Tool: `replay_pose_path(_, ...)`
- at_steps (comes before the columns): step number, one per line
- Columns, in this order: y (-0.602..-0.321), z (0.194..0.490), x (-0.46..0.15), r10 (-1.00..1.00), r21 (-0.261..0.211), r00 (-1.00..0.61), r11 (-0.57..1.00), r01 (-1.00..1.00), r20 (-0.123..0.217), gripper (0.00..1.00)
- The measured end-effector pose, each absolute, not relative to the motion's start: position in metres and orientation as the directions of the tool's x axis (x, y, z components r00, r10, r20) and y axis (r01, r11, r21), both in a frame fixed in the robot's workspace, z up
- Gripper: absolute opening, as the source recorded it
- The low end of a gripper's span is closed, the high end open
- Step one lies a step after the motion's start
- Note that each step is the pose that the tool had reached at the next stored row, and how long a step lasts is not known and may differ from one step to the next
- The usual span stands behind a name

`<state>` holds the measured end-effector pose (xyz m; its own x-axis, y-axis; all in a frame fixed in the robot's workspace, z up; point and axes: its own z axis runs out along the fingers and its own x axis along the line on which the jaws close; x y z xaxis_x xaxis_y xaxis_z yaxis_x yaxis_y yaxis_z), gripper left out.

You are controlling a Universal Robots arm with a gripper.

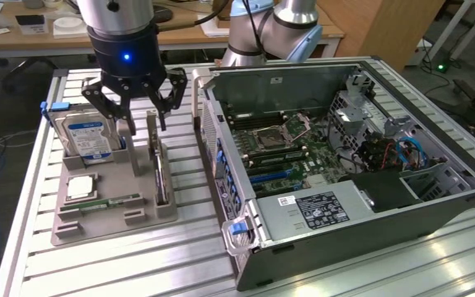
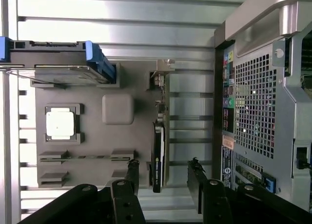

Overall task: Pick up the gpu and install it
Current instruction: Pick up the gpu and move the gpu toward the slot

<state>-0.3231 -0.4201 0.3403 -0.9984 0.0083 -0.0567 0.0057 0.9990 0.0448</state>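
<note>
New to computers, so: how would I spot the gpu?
Beside the open computer case lies a grey tray. Along the tray's edge nearest the case stands the gpu: a thin dark card on edge, unlike the boxy blue-labelled hard drive.

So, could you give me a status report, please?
Gripper open, poised over thin dark gpu card with silvery bracket. Card on edge in grey tray, not gripped. Nothing blocking.
</note>
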Motion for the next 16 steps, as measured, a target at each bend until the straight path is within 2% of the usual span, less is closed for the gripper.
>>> replay_pose_path(16, -0.42, 0.334, -0.312, 0.008, 0.044, -0.998, 0.999, 0.006, -0.062, 0.53)
